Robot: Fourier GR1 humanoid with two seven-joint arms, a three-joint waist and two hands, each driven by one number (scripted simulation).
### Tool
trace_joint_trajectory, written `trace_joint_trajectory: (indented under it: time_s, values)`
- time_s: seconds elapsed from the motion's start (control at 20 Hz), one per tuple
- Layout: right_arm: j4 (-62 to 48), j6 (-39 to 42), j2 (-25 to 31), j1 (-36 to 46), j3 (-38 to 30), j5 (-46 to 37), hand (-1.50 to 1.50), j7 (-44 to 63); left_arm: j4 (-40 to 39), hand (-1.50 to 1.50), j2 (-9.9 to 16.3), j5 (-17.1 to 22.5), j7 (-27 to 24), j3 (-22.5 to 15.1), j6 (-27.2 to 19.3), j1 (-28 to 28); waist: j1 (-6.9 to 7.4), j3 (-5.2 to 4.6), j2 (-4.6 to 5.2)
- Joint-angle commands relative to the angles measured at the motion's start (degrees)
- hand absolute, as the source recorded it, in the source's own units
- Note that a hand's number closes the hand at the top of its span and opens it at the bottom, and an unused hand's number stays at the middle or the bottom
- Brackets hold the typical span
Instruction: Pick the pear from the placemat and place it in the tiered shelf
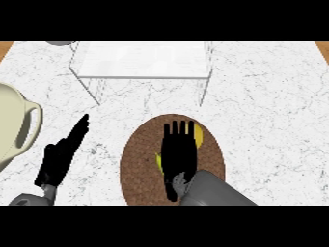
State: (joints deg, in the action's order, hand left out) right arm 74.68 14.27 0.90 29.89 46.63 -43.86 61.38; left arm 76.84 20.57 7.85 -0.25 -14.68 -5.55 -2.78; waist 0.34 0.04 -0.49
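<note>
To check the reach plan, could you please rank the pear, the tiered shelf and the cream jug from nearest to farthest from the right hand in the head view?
From the right hand:
1. Pear, directly beneath it on the placemat.
2. Tiered shelf, ahead at the counter's far side.
3. Cream jug, far left edge.

Both hands flat, fingers straight: left hand (pixel 61 157), right hand (pixel 178 152).

You've got bare marble counter (pixel 267 111) all down the right side, wide open from the placemat (pixel 140 159) up to the far edge. Straight ahead, the tiered shelf (pixel 142 60) stands across the far middle, its thin legs planted on the counter with open marble showing between them. On your left, the big cream jug (pixel 3 125) crowds the edge, handle poking inward, and your left hand (pixel 61 155) lies in the lane between jug and placemat.
</note>
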Motion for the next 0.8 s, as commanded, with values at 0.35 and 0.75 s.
trace_joint_trajectory:
  time_s: [0.35,0.75]
  values:
    - [-3.55,-1.85,-0.87,1.61,3.14,1.77,1.50,0.40,0.42,0.00,-0.61,-0.79,0.28,2.88,4.20,1.58,0.20,-0.04,0.51]
    - [-0.16,-4.76,-0.89,2.40,5.60,-4.06,1.50,5.12,2.15,0.00,-3.19,-4.57,0.04,1.20,2.43,4.57,0.25,-0.04,0.41]
